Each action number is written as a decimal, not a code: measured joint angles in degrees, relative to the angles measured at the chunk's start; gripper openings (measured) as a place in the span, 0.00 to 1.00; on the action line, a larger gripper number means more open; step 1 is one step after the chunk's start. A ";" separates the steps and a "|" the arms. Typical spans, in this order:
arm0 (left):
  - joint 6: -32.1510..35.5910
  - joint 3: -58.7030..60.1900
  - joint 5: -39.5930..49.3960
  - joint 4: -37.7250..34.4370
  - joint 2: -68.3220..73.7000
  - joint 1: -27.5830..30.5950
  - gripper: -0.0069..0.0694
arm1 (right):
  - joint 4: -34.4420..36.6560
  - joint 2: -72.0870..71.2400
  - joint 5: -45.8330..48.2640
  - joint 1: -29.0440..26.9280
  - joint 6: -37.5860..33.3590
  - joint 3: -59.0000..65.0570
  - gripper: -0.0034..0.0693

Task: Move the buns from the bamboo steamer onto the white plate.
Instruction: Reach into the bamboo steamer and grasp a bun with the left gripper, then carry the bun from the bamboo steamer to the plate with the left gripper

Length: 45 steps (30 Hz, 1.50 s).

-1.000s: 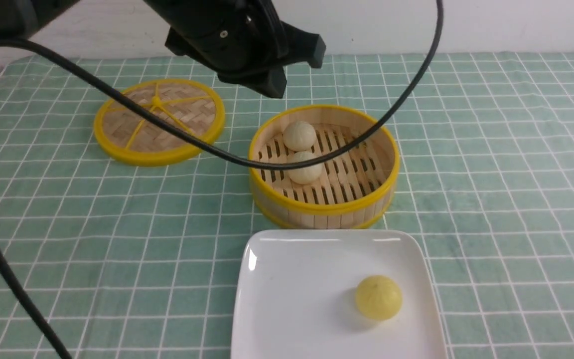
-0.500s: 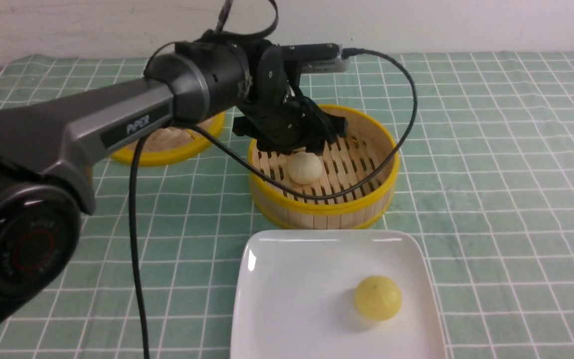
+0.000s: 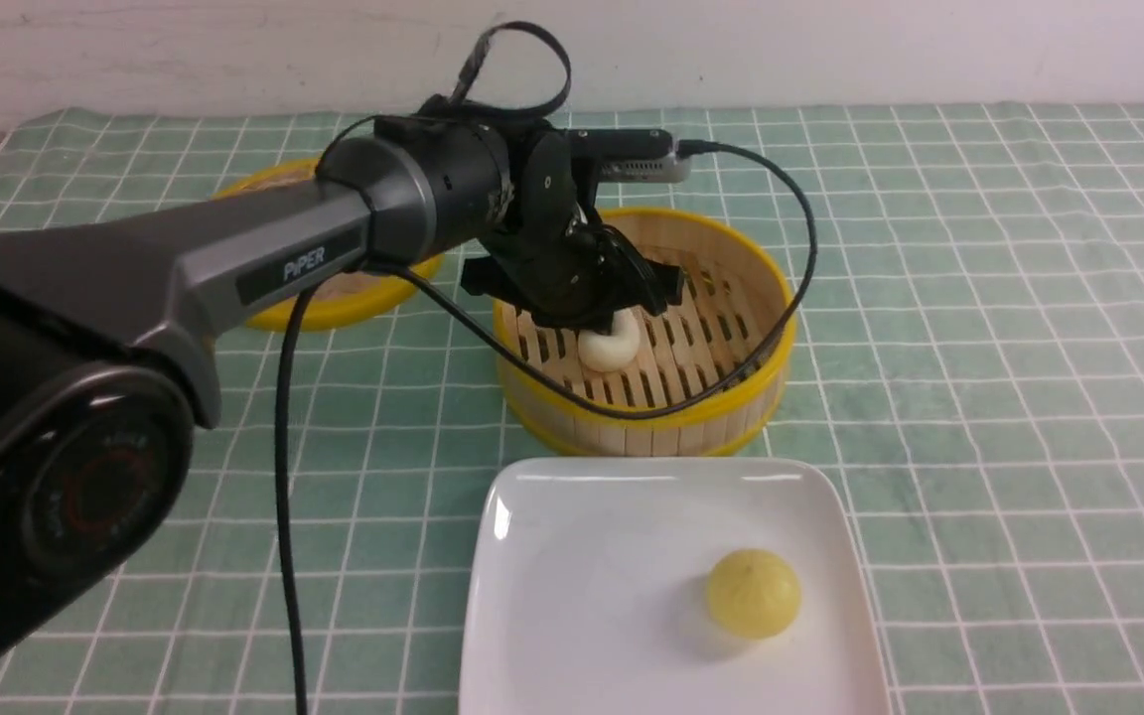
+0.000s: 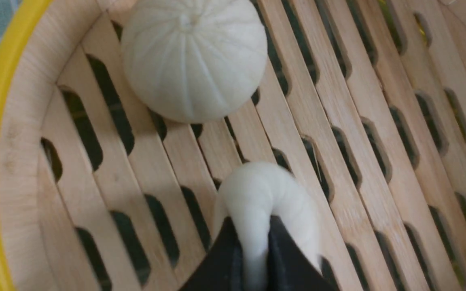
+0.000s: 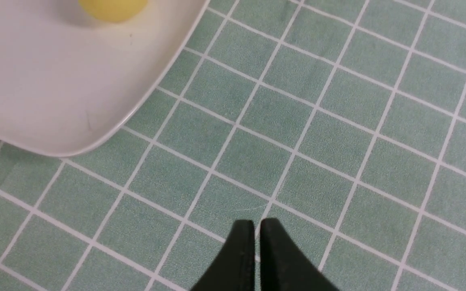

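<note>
One pale cream-white round bun (image 4: 257, 190) is squeezed in my left jaws, inside the yellow-rimmed bamboo steamer (image 3: 637, 432), near another white bun (image 4: 194, 60). The round yellow bun (image 3: 753, 593) lies on the glossy white plate (image 3: 582, 576). My right jaws are closed, empty.

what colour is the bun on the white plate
The bun on the white plate is yellow, clearest in the front view.

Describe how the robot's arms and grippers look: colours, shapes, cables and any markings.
The left arm is a dark grey link with white PIPER lettering, between black joint housings. A black cable runs along it, and a silver camera module sits at the wrist. The left gripper and right gripper have black fingers tapering to narrow tips.
</note>
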 joint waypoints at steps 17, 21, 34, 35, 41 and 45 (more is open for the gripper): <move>8.07 21.09 13.83 -10.65 -24.29 -6.62 0.13 | 0.00 0.00 0.00 0.00 0.00 0.00 0.14; 7.86 27.78 0.45 -13.45 -20.27 -11.71 0.14 | 0.00 0.00 0.00 0.00 0.00 0.00 0.15; 3.01 28.55 -4.34 -8.64 -15.51 -12.46 0.44 | 0.00 0.00 0.00 0.00 0.00 0.00 0.17; 2.25 28.55 -4.23 -8.06 -15.51 -12.46 0.47 | 0.00 0.00 0.00 0.00 0.00 0.00 0.17; -3.75 28.55 -0.99 -3.04 -16.21 -12.46 0.63 | 0.00 0.00 0.00 0.00 0.00 0.00 0.17; -6.22 28.55 0.70 -1.87 -17.18 -12.46 0.65 | 0.00 0.00 0.00 0.00 0.00 0.00 0.18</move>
